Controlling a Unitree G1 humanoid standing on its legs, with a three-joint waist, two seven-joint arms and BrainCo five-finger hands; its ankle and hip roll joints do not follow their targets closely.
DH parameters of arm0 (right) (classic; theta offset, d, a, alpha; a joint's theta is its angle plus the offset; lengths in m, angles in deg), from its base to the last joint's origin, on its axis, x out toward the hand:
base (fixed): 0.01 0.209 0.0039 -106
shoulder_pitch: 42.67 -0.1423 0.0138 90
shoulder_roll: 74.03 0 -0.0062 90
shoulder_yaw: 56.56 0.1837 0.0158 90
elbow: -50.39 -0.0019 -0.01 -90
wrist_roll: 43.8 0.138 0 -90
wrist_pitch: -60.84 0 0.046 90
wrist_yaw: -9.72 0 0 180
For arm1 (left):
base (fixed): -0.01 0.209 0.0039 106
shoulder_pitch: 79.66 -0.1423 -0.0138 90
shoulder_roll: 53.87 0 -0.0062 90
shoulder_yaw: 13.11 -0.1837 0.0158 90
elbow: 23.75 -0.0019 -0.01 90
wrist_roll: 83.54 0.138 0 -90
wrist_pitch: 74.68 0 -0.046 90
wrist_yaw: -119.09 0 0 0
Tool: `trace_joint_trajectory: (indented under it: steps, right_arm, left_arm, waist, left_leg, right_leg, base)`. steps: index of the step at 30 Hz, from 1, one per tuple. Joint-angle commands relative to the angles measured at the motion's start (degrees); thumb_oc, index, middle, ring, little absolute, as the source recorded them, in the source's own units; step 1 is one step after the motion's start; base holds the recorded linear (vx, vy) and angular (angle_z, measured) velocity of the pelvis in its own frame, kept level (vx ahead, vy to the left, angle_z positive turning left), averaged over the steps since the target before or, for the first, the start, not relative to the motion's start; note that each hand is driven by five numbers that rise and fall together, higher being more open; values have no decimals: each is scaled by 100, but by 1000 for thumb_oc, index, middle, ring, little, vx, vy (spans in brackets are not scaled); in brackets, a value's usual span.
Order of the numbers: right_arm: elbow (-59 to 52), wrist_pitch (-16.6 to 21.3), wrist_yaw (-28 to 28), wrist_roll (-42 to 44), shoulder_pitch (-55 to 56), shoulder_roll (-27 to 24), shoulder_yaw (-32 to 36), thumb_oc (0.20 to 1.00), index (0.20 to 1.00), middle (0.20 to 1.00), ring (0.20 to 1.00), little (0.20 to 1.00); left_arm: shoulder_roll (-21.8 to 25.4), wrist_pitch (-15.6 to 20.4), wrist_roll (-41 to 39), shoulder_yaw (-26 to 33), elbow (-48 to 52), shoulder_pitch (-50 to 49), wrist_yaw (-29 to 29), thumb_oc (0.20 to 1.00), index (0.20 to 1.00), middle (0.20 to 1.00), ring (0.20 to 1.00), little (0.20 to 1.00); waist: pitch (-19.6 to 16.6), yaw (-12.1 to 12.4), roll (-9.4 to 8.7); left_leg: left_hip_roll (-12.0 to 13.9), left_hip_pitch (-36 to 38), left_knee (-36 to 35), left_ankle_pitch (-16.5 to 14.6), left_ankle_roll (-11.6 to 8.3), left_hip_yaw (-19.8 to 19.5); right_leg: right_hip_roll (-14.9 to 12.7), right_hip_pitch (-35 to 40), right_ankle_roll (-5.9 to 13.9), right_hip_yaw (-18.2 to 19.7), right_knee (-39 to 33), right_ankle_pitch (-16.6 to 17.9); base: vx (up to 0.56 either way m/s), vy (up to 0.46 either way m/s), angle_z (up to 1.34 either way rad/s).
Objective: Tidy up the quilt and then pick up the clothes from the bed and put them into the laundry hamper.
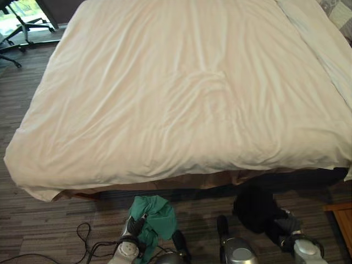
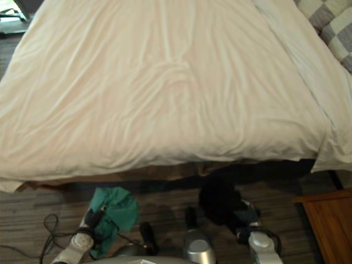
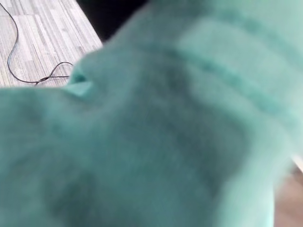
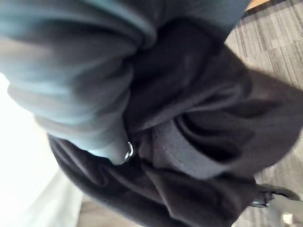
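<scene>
Clothes: two bundles, both off the bed, one at each hand, low over the floor at the bed's long side.
Left hand: bunched in green garment; fingers buried in cloth, closed on it.
Right hand: against black garment; fingers hidden too, grip not readable.
Quilt: spread flat over bed, light creases only; judged tidied.
Left to do: both garments into hamper.
Hidden: hamper; wooden furniture cut off at the edge; checked pillow cut off at bed's far corner.
Far off: office chair.
</scene>
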Motion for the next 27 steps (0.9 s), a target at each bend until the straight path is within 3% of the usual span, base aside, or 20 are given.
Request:
trace_joint_trajectory:
  steps: [1,3,4,5,6,7,8,11,12,13,14,15,16,17,19,21,24,25,26,27]
  right_arm:
    - [55,142,79,-182,-530,283,-129,200,200,200,200,200]
    - [275,106,96,-203,-838,242,-413,200,200,200,200,200]
    - [331,85,126,-195,-925,239,-469,200,200,200,200,200]
    - [468,75,126,-204,-992,227,-537,200,200,200,200,200]
    - [470,76,126,-204,-995,227,-538,200,200,200,200,200]
    - [460,87,148,-252,-1078,163,-646,200,200,200,200,200]
    - [465,90,149,-251,-1080,163,-647,200,200,200,200,200]
    - [462,123,230,-389,-1245,-7,-717,200,200,200,200,200]
    - [511,138,252,-433,-1287,-116,-695,200,200,200,200,200]
    - [544,122,289,-456,-1300,-170,-660,200,200,200,200,200]
    - [589,108,313,-462,-1310,-230,-611,200,200,200,200,200]
    - [609,45,351,-528,-1215,-246,-547,200,200,200,200,200]
    - [608,45,351,-528,-1214,-245,-547,200,200,200,200,200]
    - [646,8,365,-550,-1163,-253,-515,200,200,200,200,200]
    - [685,-53,420,-564,-1038,-234,-403,200,200,200,200,200]
    - [838,-110,476,-673,-868,-191,-309,200,200,200,200,200]
    - [1014,-181,446,-837,-643,-78,-195,200,200,200,200,200]
    - [971,-201,467,-791,-597,-13,-106,200,200,200,200,200]
    - [869,-204,467,-717,-558,57,-110,200,200,200,200,200]
    - [843,-175,482,-652,-608,104,-95,200,200,200,200,200]
  left_arm:
    - [121,167,-482,130,61,253,110,200,200,200,200,200]
    - [34,181,-791,106,-201,404,103,200,200,200,200,200]
    - [18,210,-938,63,-238,533,30,200,200,200,200,200]
    - [-48,257,-1108,98,-377,628,-12,200,200,200,200,200]
    - [-49,257,-1108,100,-378,630,-12,200,200,200,200,200]
    - [-66,285,-1226,135,-482,662,67,200,200,200,200,200]
    - [-66,284,-1227,135,-480,660,68,200,200,200,200,200]
    - [-95,321,-1366,184,-339,659,150,200,200,200,200,200]
    - [-93,318,-1334,209,-412,701,146,200,200,200,200,200]
    - [-108,297,-1326,205,-423,715,138,200,200,200,200,200]
    - [-148,272,-1303,241,-462,720,112,200,200,200,200,200]
    - [-133,223,-1248,350,-499,676,70,200,200,200,200,200]
    - [-132,222,-1248,350,-497,674,69,200,200,200,200,200]
    - [-126,214,-1283,408,-533,676,49,200,200,200,200,200]
    - [-111,189,-1290,445,-541,678,50,200,200,200,200,200]
    - [-119,131,-1251,457,-669,657,70,200,200,200,200,200]
    - [-166,58,-1064,331,-663,547,30,200,200,200,200,200]
    - [-143,35,-1041,293,-620,599,-8,200,200,200,200,200]
    - [-89,27,-1031,236,-523,631,5,200,200,200,200,200]
    - [-50,29,-1050,228,-523,699,25,200,200,200,200,200]
  waist:
    - [46,236,-249]
    - [20,251,-175]
    - [19,307,-186]
    - [-8,481,-215]
    - [-19,482,-209]
    - [-30,727,-150]
    - [-31,708,-147]
    - [104,1089,-10]
    - [163,1156,31]
    - [201,1183,61]
    - [240,1171,71]
    - [234,1064,-12]
    - [238,1059,-13]
    - [204,1036,-65]
    - [131,1017,-125]
    - [24,987,-175]
    - [-68,962,-134]
    - [-22,960,-134]
    - [85,878,-189]
    - [140,810,-199]
  left_leg:
    - [151,326,30,-371,-247,-227]
    - [66,172,30,-271,-218,-824]
    - [-33,98,30,-243,-190,-1073]
    - [-149,-25,30,-221,-170,-1394]
    - [-140,-44,30,-212,-174,-1393]
    - [-85,-251,30,-52,-209,-1656]
    - [-87,-255,30,-50,-209,-1676]
    - [-133,-536,30,243,-392,-2067]
    - [-118,-676,30,352,-486,-1981]
    - [-72,-731,30,400,-497,-1681]
    - [78,-724,114,404,-472,-1009]
    - [472,-618,572,221,-447,329]
    - [474,-621,588,211,-448,323]
    - [580,-515,938,-84,-502,637]
    - [802,-442,1583,-259,-552,832]
    - [902,-189,1798,-387,-621,777]
    - [448,208,895,-606,-391,408]
    - [392,214,727,-606,-319,304]
    - [210,212,512,-562,-175,40]
    - [157,133,379,-423,-87,-67]
  right_leg:
    - [-207,-576,705,638,1499,-660]
    - [390,-555,553,1758,1413,-1071]
    - [473,-403,449,2115,1255,-1180]
    - [385,-221,189,2032,987,-1170]
    - [392,-234,185,2032,971,-1149]
    - [352,-73,143,1720,556,-1080]
    - [347,-60,143,1700,535,-1072]
    - [148,234,124,1070,-48,-958]
    - [54,341,123,747,-216,-964]
    - [-40,390,152,474,-264,-960]
    - [-167,441,199,115,-300,-937]
    - [-368,495,249,-521,-317,-876]
    - [-368,504,249,-526,-320,-876]
    - [-484,650,266,-884,-345,-926]
    - [-607,758,155,-1402,-330,-890]
    - [-677,830,90,-1898,-203,-932]
    - [-966,580,276,-2351,627,-847]
    - [-1127,440,349,-2374,1068,-782]
    - [-1320,72,485,-2099,1702,-644]
    - [-1216,-234,455,-1690,1919,-492]
  base:
    - [-41,-62,53]
    - [-24,-103,87]
    - [-24,-207,173]
    - [-18,-164,180]
    - [-59,-379,210]
    - [-59,-248,156]
    - [-83,-312,158]
    - [-127,-152,100]
    - [-216,-71,100]
    - [-221,-18,118]
    - [-325,-19,218]
    - [-265,-16,207]
    - [-238,-24,266]
    - [-121,-17,198]
    - [-202,-10,180]
    - [-107,62,138]
    - [-19,276,186]
    - [-111,325,172]
    - [-171,175,177]
    - [-164,170,170]
